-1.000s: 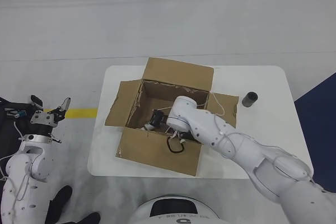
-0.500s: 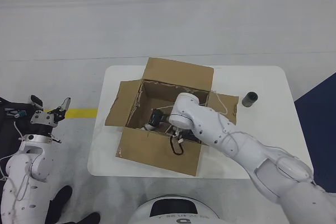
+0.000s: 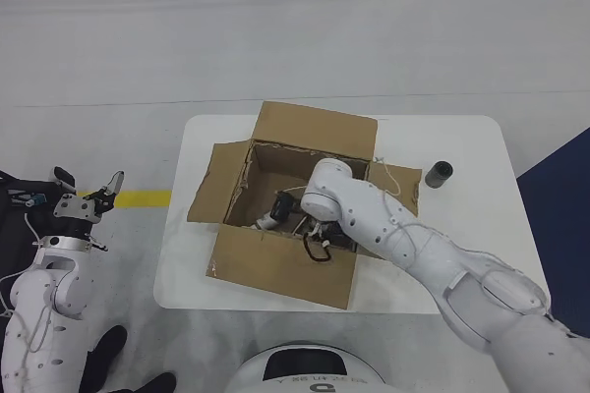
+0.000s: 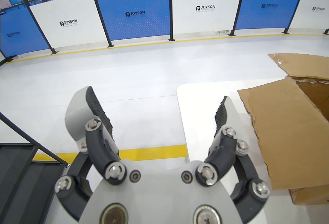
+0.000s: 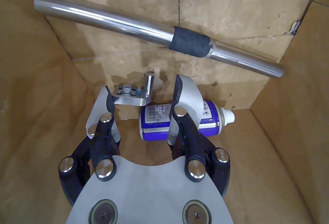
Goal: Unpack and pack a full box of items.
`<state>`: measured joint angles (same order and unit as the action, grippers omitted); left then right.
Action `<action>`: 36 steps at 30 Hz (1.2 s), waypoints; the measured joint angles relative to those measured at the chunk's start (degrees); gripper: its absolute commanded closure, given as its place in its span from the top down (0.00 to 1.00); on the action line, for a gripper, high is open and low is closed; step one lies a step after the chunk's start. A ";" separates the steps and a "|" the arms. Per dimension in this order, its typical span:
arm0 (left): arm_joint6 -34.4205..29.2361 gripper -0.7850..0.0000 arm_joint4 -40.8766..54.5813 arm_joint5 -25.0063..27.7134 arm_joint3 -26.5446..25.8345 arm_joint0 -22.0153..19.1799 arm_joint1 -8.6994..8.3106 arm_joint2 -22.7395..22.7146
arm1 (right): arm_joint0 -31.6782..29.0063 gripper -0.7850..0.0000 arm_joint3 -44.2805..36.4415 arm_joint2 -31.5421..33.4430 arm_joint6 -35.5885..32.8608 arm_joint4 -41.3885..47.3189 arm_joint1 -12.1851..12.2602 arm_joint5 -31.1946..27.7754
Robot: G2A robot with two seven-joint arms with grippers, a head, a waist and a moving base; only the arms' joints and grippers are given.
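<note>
The cardboard box [image 3: 275, 265] stands open on the white table [image 3: 472, 142], flaps spread outward, and the right arm reaches down into it. Inside, the right gripper [image 5: 144, 95] is spread wide with nothing clamped. A small drilled metal bracket [image 5: 129, 96] with an upright pin lies between its fingers, one end close against one fingertip [image 5: 109, 100], though whether they actually touch is hard to make out. A blue spray can [image 5: 155, 123] with a white nozzle lies on its side on the box floor, partly hidden by the other finger. Farther along the floor rests a shiny metal tube [image 5: 102, 15] with a black band wrapped near its middle, lying slantwise from one wall toward the other. A black cylinder [image 3: 438, 174] stands on the table outside the box, near the right-hand flap. The left gripper [image 4: 159, 112] hangs over the floor, well off to the left of the table — its fingers apart and empty
</note>
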<state>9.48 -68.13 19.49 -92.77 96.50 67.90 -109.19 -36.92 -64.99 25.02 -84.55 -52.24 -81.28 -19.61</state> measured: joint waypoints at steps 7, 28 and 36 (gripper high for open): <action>0.00 1.00 0.00 0.00 0.00 0.00 0.00 0.00 | 1.66 0.27 5.03 -3.36 -0.35 -0.87 -2.92 0.84; 0.00 1.00 0.00 0.00 0.00 0.00 0.00 0.00 | -5.42 0.00 -9.07 3.06 12.49 -13.93 0.69 10.23; 0.00 1.00 0.00 0.00 0.00 0.00 0.00 0.00 | -19.57 0.00 -26.93 14.32 21.92 -26.70 7.57 11.58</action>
<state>9.48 -68.13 19.49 -92.77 96.50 67.90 -109.19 -56.49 -91.92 39.34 -62.64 -78.94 -73.71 -8.03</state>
